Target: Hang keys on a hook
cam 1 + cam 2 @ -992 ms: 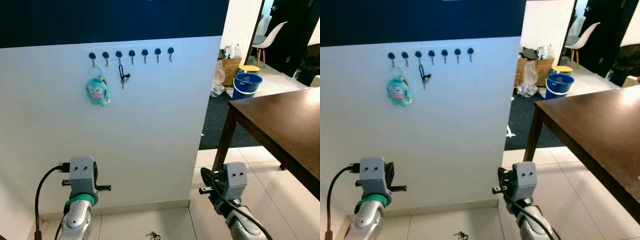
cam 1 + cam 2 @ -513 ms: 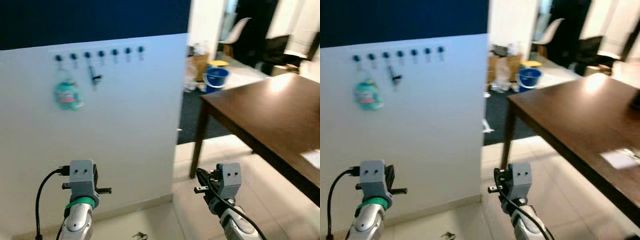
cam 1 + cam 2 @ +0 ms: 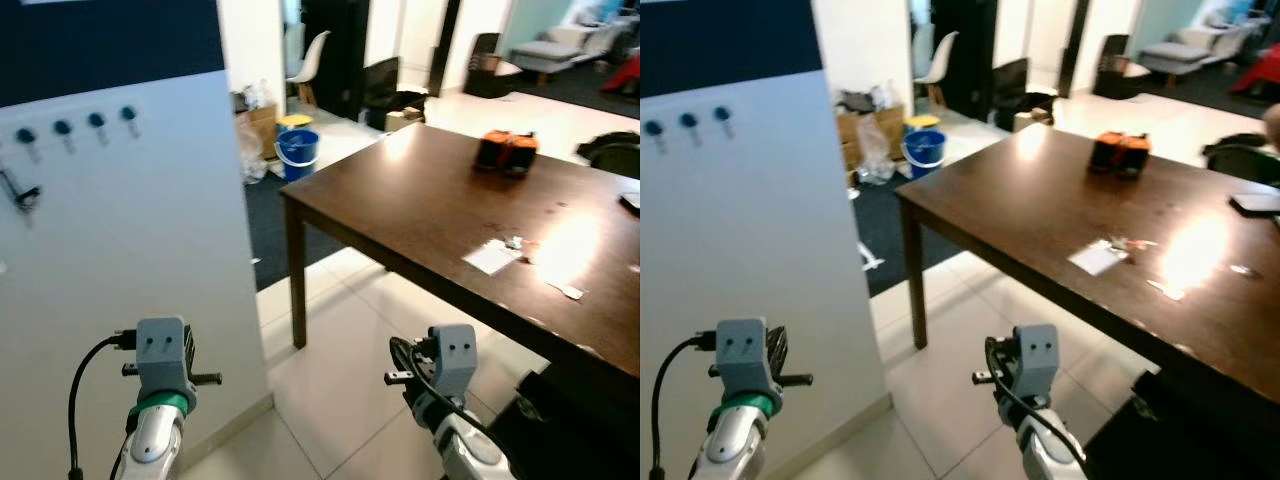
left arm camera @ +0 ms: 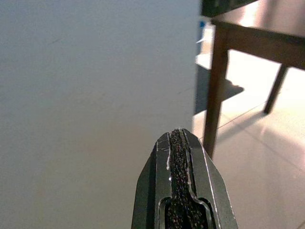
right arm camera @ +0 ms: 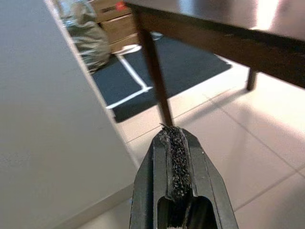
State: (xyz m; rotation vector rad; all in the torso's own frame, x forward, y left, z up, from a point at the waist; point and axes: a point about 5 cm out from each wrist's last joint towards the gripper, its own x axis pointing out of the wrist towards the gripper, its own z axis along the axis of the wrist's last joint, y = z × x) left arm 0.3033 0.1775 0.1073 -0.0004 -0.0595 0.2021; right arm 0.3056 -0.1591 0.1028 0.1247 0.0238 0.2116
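Note:
A row of dark blue hooks [image 3: 62, 127] runs along the white wall panel [image 3: 120, 260] at my left. A black key set [image 3: 16, 191] hangs from one of them at the picture's left edge. On the brown table [image 3: 420, 210] a small bunch that looks like keys [image 3: 515, 242] lies beside a white card [image 3: 490, 258]. My left gripper [image 4: 177, 134] is shut and empty, pointing at the white panel. My right gripper [image 5: 172, 131] is shut and empty, just above table height and pointing at a table leg [image 5: 155, 71]. Both arms are held in front of me.
An orange and black object [image 3: 505, 150] stands at the table's far side. A blue bucket [image 3: 298, 152] and boxes sit behind the panel by a dark rug, with a white chair beyond it. Something black [image 3: 585, 420] lies under the table at lower right. Pale floor tiles [image 3: 340, 400] lie ahead.
The camera has swung to the right: the hooks slid to the left edge, the teal plush keychain left the picture, and the table came to the middle. Both arms swung with the camera.

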